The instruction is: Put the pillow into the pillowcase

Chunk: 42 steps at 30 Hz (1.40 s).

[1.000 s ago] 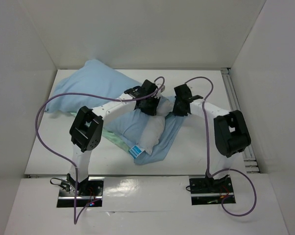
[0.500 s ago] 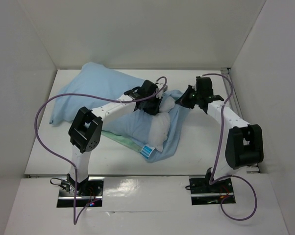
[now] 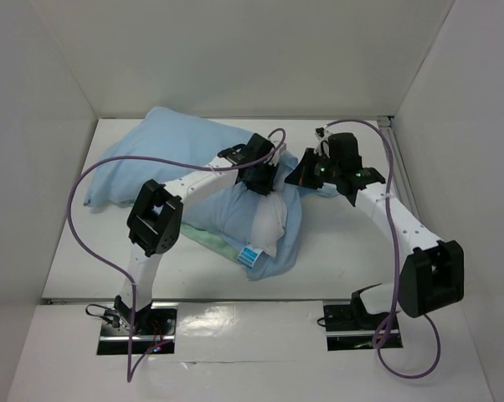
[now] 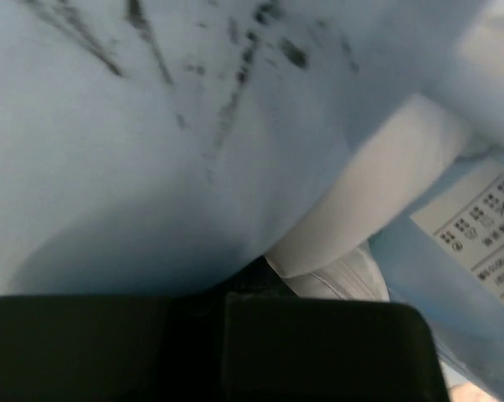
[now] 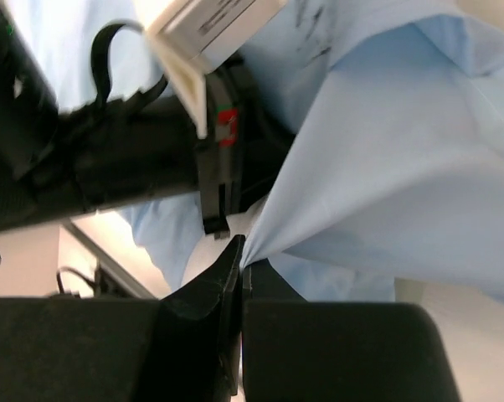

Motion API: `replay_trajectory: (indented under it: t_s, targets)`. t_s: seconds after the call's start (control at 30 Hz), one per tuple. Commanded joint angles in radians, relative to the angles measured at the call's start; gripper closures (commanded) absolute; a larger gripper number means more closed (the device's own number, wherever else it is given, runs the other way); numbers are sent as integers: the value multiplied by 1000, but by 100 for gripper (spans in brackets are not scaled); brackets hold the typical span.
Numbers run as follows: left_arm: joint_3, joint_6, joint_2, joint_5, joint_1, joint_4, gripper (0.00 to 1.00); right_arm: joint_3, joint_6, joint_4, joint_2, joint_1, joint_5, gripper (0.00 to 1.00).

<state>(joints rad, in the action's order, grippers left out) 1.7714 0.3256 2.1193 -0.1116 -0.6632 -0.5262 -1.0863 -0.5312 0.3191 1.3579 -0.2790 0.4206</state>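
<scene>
The light blue pillowcase (image 3: 160,155) lies from the back left to the table's middle, with a sea-green edge (image 3: 206,239) showing underneath. The white pillow (image 3: 269,222) sticks out of its near end, its blue-and-white label (image 3: 250,255) at the front corner. My left gripper (image 3: 267,186) is shut at the top of that white end. In the left wrist view its tips (image 4: 250,272) are buried where blue cloth (image 4: 135,151) meets the pillow (image 4: 378,201). My right gripper (image 3: 300,174) is shut on a pinched fold of pillowcase (image 5: 403,142), fingertips (image 5: 244,251) together.
White walls enclose the table on three sides. A metal rail (image 3: 398,159) runs along the right edge. Purple cables (image 3: 84,180) loop over both arms. The left arm's wrist (image 5: 110,159) sits close to my right gripper. A white care tag (image 4: 482,239) hangs on the cloth.
The right arm swung outward; its gripper rose toward the back and then came left, drawing the pillowcase edge with it. The pillow bundle shifted slightly right. The left gripper stayed put.
</scene>
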Motion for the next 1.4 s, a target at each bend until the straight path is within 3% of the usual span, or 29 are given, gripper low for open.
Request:
replay_trajectory:
  t_s: [0.0,0.1,0.17,0.2,0.27,0.3,0.4,0.63,0.67,0.8,0.83,0.93,1.2,1.37]
  targets:
    - [-29,32,117,43,17,-258,100,-77,52,-120,-149,3,194,100]
    - [29,55,105,15,17,-258,100,-32,100,-52,-129,3,199,100]
    - [57,65,91,3,27,-258,100,6,100,32,-118,3,100,98]
    - [77,66,70,3,27,-258,100,15,100,56,-108,3,52,74]
    - [86,66,48,-19,27,-258,100,25,109,126,-108,3,-91,42]
    - [101,66,39,-19,27,-267,100,25,109,149,-132,3,-144,32]
    - [111,66,13,-28,27,-293,100,3,86,227,-155,18,-309,22]
    - [192,53,-45,-8,27,-403,100,-29,46,324,-203,37,-434,24]
    - [207,43,-59,1,27,-423,86,-29,46,324,-203,37,-425,25]
    - [282,14,-96,101,4,-535,52,-29,37,345,-223,37,-388,29]
    - [295,13,-123,145,-12,-570,38,-6,25,345,-233,25,-373,29]
    - [295,4,-182,194,-21,-596,23,31,-13,345,-243,-17,-349,28]
    - [-87,15,-458,317,-101,-587,5,201,-150,235,-252,-196,-277,16]
    - [-251,95,-562,267,-196,-587,1,249,-211,160,-185,-294,-258,16]
